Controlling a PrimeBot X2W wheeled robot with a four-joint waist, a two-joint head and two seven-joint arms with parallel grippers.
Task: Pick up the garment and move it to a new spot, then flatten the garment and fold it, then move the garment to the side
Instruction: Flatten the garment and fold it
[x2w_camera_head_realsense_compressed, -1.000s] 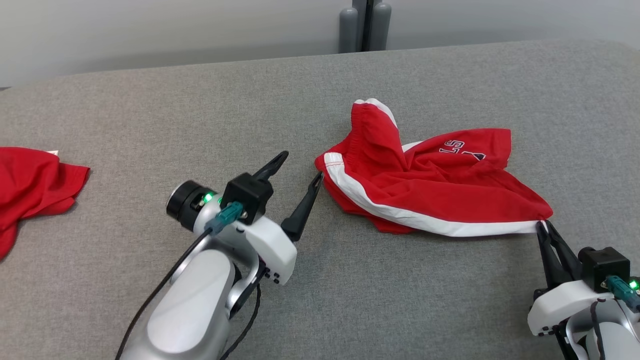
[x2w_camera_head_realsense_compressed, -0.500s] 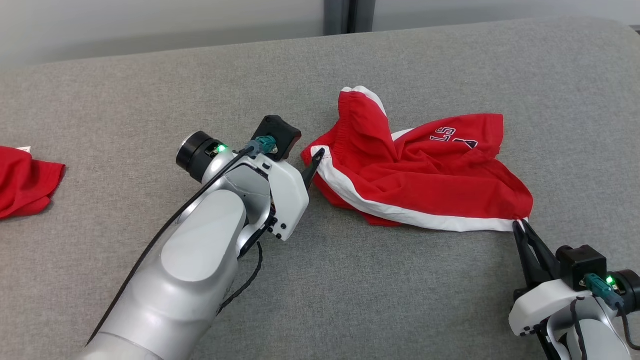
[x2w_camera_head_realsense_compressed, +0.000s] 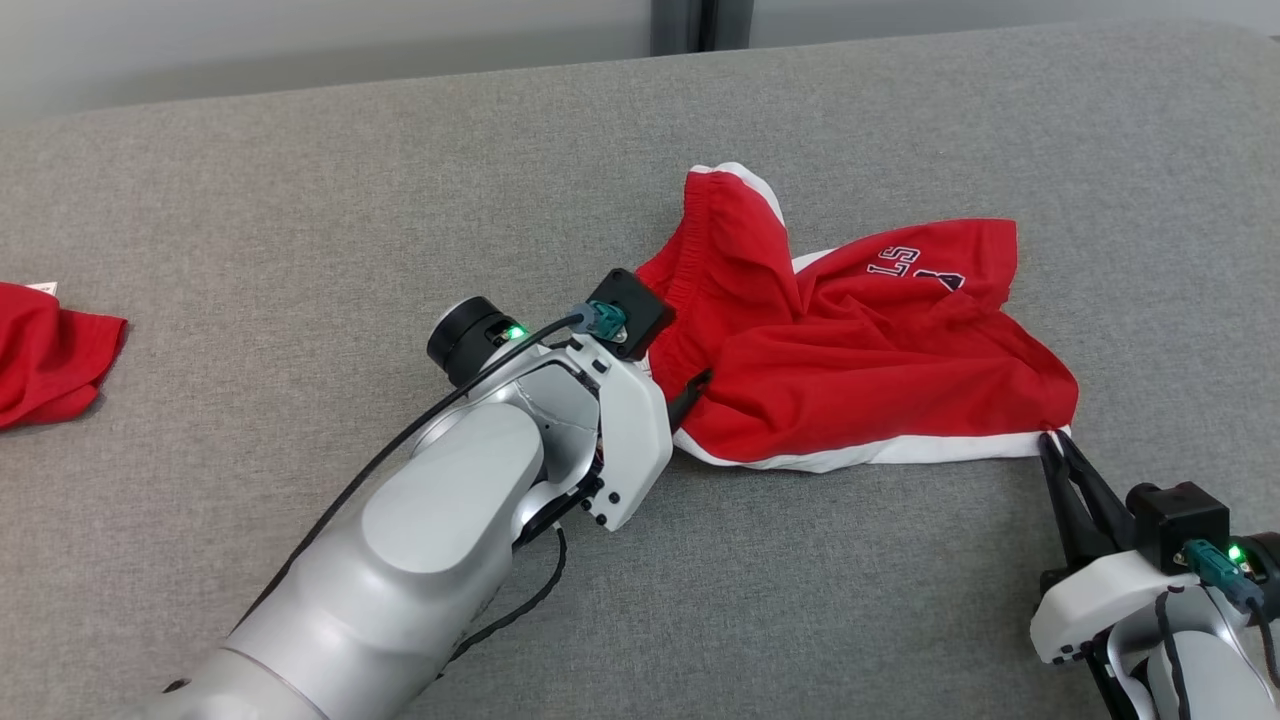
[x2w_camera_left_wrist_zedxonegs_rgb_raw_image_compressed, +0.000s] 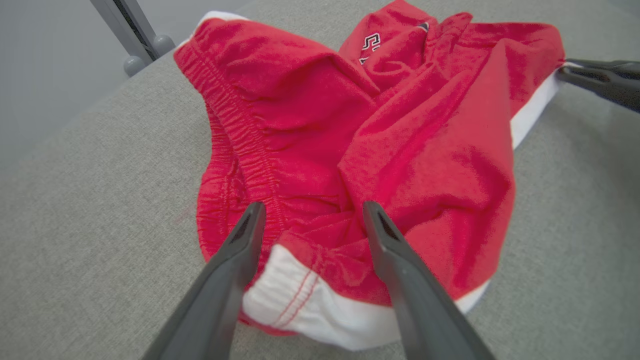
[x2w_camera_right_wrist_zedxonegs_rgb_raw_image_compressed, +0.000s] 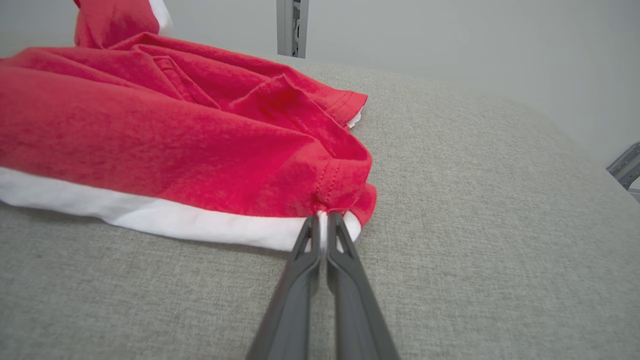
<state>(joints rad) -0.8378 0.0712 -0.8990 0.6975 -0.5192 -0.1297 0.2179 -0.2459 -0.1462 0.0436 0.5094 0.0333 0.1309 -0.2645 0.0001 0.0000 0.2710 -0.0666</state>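
1. The left hand (x2w_camera_left_wrist_zedxonegs_rgb_raw_image_compressed: 312, 209) stands with its fingers apart, straddling the near-left corner of the garment (x2w_camera_left_wrist_zedxonegs_rgb_raw_image_compressed: 320, 125), where a white band (x2w_camera_left_wrist_zedxonegs_rgb_raw_image_compressed: 295, 300) folds under the red cloth; nothing is pinched there yet.
2. The right hand (x2w_camera_right_wrist_zedxonegs_rgb_raw_image_compressed: 323, 218) is pressed together on the garment's opposite lower corner, clamping the white-edged hem.
3. The garment lies crumpled on the grey tabletop (x2w_camera_head_realsense_compressed: 300, 200), its elastic waistband (x2w_camera_left_wrist_zedxonegs_rgb_raw_image_compressed: 240, 145) bunched on the left hand's side and its lettered leg on the far side.
4. The step in hand looks like flattening. To do it well, the left hand should push in until every layer of that corner sits between the fingers, close firmly, then pull away from the right hand so the hem draws straight.
5. Lifting only slightly should stop folds dragging under the garment.
6. A second red cloth (x2w_camera_head_realsense_compressed: 50, 350) lies well apart from the garment, beyond its waistband side.
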